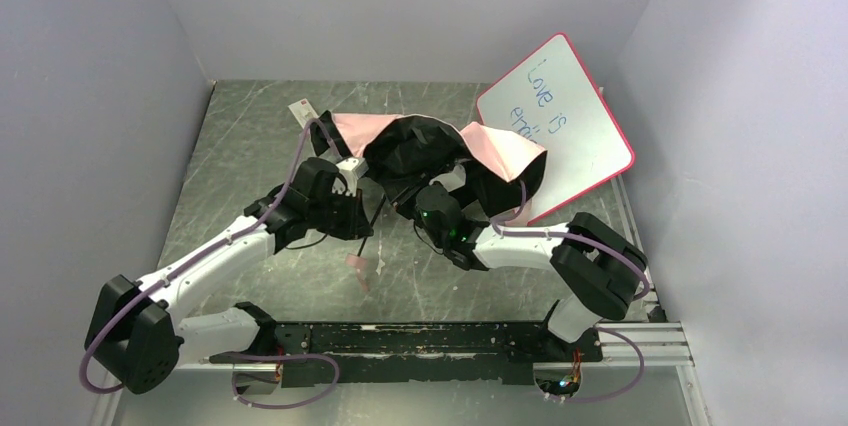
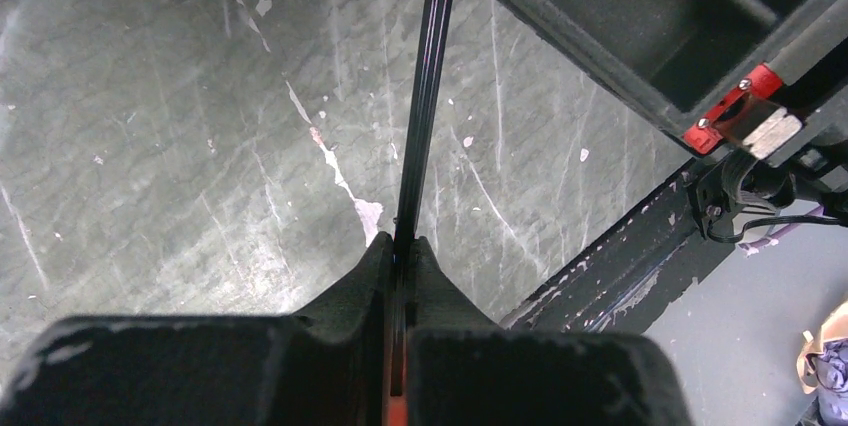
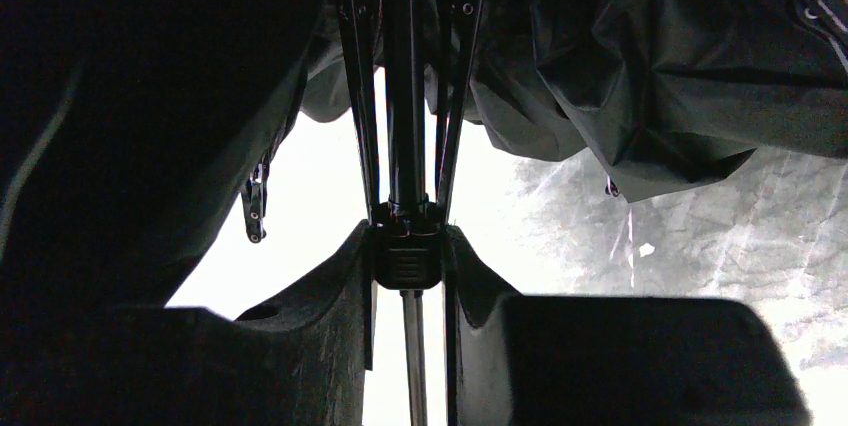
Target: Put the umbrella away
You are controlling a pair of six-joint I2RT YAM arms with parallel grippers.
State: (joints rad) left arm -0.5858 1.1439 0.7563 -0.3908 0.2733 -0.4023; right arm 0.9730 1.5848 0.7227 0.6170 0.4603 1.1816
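The umbrella [image 1: 430,146] lies half collapsed at the back middle of the table, pale pink fabric above and crumpled black fabric below. Its thin black shaft [image 2: 425,96] runs toward the near edge and ends in a pink handle [image 1: 357,268]. My left gripper [image 2: 402,246] is shut on that shaft, above the table. My right gripper [image 3: 405,256] is shut on the black sliding collar where the ribs meet. Black fabric [image 3: 640,76] hangs over it. In the top view the left gripper [image 1: 362,214] and the right gripper [image 1: 412,194] sit close together under the canopy.
A pink-framed whiteboard [image 1: 570,116] with blue writing leans at the back right, touching the umbrella's fabric. A small white tag [image 1: 303,111] lies at the back left. The black mounting rail [image 1: 430,341] runs along the near edge. Grey walls close in three sides.
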